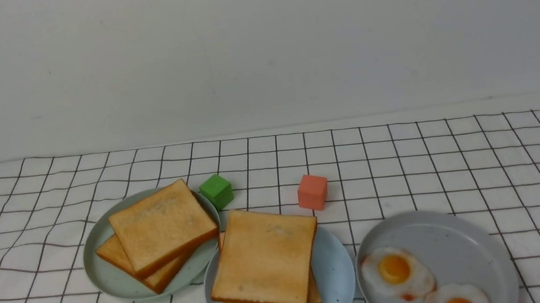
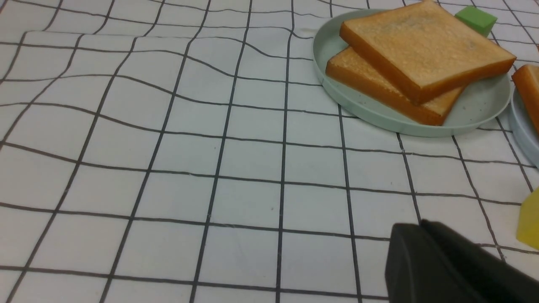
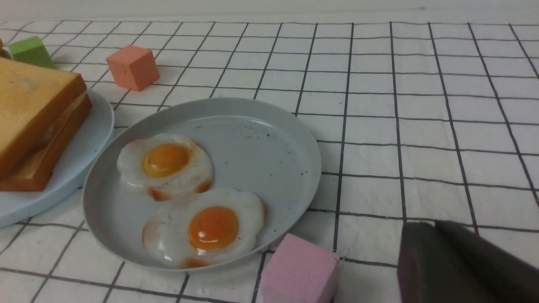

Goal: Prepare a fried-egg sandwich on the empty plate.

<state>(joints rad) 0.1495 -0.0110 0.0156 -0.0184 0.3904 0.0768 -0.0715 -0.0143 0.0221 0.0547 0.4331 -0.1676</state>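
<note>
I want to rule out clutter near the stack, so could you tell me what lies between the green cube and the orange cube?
Only bare checked cloth lies between the green cube and the orange cube; the front view shows it.

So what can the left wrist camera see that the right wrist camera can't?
Only the left wrist view shows the pale green plate with two loose toast slices and a yellow block. Only the right wrist view shows the grey plate with two fried eggs, the orange block and a pink block. Both show the green block, the checked cloth and part of the sandwich.
</note>
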